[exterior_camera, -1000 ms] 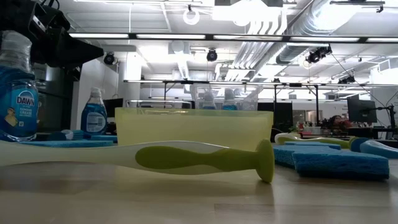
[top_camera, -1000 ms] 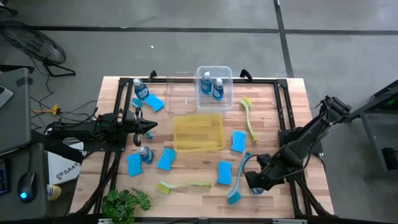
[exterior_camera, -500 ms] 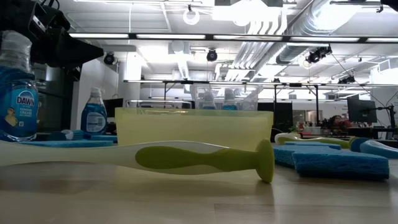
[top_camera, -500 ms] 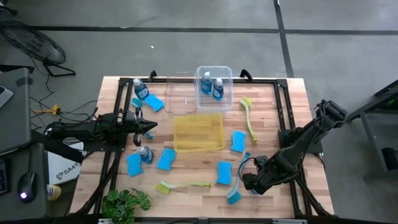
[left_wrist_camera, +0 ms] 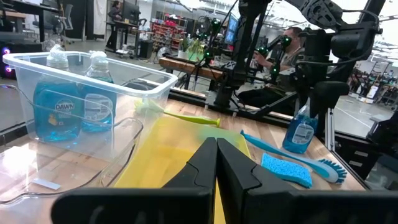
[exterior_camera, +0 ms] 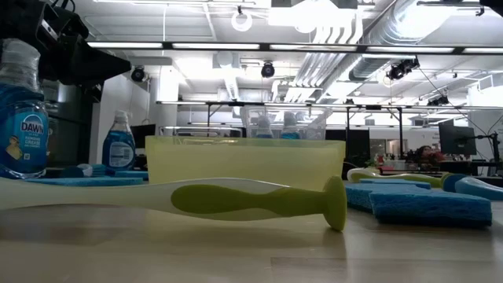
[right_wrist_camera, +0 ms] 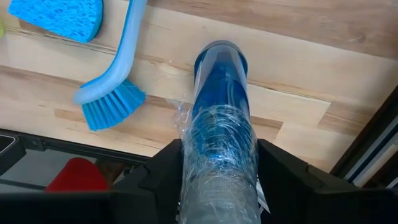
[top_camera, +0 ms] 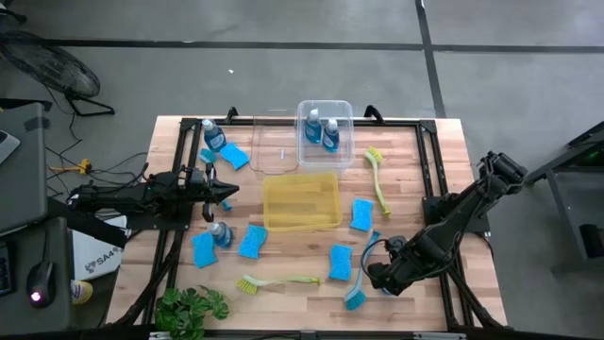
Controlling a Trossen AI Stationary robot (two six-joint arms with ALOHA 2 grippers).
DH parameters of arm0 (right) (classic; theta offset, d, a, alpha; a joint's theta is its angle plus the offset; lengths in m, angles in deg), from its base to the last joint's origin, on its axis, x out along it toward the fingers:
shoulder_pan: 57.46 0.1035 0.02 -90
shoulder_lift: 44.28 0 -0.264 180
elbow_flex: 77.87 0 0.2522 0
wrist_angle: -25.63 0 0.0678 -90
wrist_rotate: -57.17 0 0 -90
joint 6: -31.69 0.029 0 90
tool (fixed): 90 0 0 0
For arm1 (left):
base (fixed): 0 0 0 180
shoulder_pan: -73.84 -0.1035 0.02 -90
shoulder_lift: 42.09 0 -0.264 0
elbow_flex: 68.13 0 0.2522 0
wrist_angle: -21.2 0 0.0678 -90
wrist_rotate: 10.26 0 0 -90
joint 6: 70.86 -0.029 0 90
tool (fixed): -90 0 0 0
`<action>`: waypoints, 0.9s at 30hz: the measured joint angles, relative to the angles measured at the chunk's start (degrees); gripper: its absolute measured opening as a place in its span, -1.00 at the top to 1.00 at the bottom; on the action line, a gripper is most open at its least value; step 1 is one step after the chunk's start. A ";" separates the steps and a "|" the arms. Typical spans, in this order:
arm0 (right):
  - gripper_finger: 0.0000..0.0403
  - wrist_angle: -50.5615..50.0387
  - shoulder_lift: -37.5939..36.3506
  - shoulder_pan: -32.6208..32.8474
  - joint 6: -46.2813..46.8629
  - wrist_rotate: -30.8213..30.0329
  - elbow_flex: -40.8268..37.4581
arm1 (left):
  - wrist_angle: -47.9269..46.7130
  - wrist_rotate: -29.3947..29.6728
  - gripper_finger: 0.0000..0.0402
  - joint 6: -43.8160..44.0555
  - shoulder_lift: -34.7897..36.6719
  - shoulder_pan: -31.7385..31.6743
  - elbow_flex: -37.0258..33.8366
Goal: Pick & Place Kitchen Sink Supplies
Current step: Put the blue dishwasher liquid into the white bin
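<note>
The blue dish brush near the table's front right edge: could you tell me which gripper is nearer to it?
Right. The right gripper is just beside the blue dish brush; the left gripper waits across the table, left of the yellow bin.

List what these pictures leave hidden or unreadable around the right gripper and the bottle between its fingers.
- Right gripper and clear bottle of blue liquid: right wrist view; fingers flank it, full closure unclear.
- The bottle's cap: right wrist view, hidden between the fingers; high view, the arm covers it.
- Blue long-handled dish brush: right wrist view, handle cut off by the edge.
- Low view: the right gripper and its bottle are out of frame.
</note>
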 joint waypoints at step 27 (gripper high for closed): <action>0.20 -2.58 -4.56 -0.02 -5.64 -5.50 0.00 | 0.00 -0.02 0.99 -0.01 0.00 0.02 0.00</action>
